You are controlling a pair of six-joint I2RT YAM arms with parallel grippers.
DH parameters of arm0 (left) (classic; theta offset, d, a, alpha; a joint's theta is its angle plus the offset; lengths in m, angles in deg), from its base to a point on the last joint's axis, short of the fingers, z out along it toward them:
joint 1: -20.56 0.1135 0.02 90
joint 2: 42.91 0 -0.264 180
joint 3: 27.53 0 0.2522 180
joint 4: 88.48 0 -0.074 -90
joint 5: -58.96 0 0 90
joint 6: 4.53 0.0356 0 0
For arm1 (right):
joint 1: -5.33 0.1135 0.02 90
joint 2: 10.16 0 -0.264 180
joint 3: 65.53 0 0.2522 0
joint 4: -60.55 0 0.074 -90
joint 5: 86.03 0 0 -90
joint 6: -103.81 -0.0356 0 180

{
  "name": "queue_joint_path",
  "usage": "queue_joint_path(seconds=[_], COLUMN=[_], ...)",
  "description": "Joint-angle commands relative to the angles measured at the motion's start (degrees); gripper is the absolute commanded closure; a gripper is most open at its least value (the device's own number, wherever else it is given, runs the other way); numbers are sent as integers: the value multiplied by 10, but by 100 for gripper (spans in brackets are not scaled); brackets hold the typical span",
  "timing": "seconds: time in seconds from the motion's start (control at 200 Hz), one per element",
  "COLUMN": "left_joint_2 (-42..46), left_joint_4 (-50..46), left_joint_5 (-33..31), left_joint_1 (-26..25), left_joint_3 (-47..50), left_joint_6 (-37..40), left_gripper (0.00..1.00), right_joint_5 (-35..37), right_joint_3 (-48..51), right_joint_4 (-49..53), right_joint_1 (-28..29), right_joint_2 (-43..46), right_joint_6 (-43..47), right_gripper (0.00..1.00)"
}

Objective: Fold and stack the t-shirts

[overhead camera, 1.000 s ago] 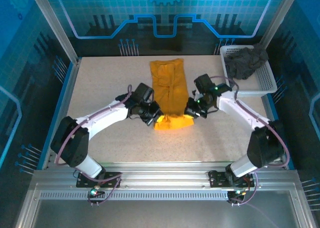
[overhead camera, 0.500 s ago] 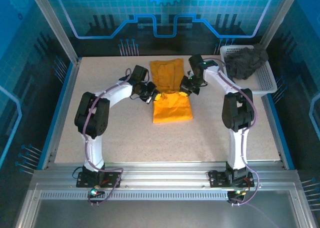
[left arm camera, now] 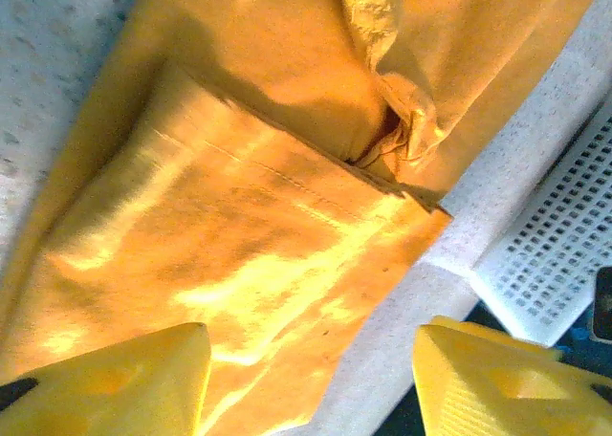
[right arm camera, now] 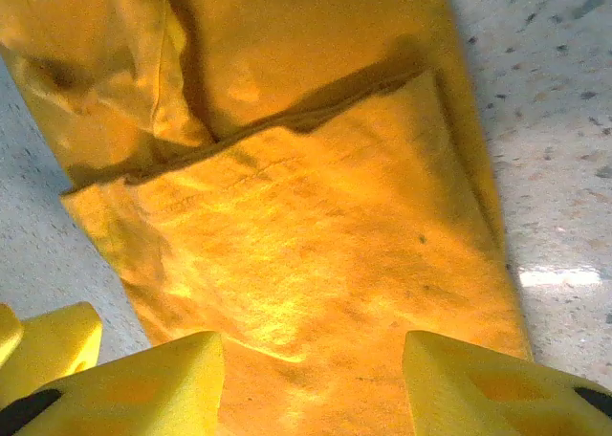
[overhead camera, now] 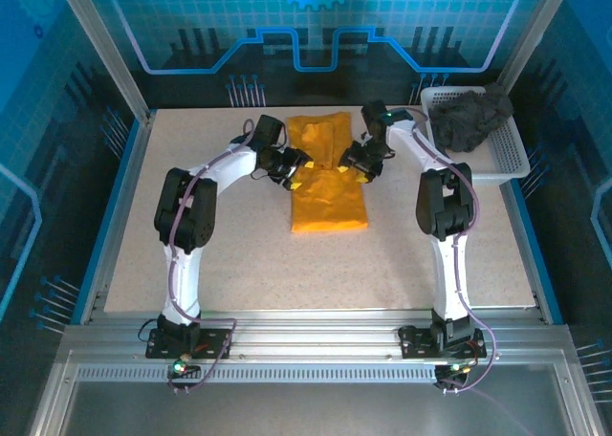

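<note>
Speckled beige bench top point(overhead camera: 239, 264): bare surface along the near edge and down both sides. Bright orange-yellow cloth t-shirt point(overhead camera: 327, 202) lies flat at mid-bench as a narrow strip running toward the far edge, its near half doubled over on itself. Left gripper point(overhead camera: 298, 165) and right gripper point(overhead camera: 352, 165) sit at the fold's two edges, fingers spread, holding nothing. White plastic mesh basket point(overhead camera: 507, 159) is in the far right corner with the dark charcoal grey t-shirt point(overhead camera: 473, 120) bunched inside. Blue-lit panel walls point(overhead camera: 316, 34) enclose the bench.
</note>
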Motion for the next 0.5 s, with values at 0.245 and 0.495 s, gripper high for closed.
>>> queue_joint_path(seconds=[0.245, 0.495], left_joint_2=[259, 235], left_joint_4=[96, 230], left_joint_5=[-26, -24], left_joint_1=[-46, -75], left_joint_3=[341, 439], left_joint_6=[-85, -197], left_gripper=[37, 39], right_joint_5=[-7, -61], right_joint_3=[328, 521], right_joint_4=[-106, -215], right_joint_1=[-11, -4], right_joint_2=[253, 297], right_joint_6=[10, -33], right_gripper=[37, 39])
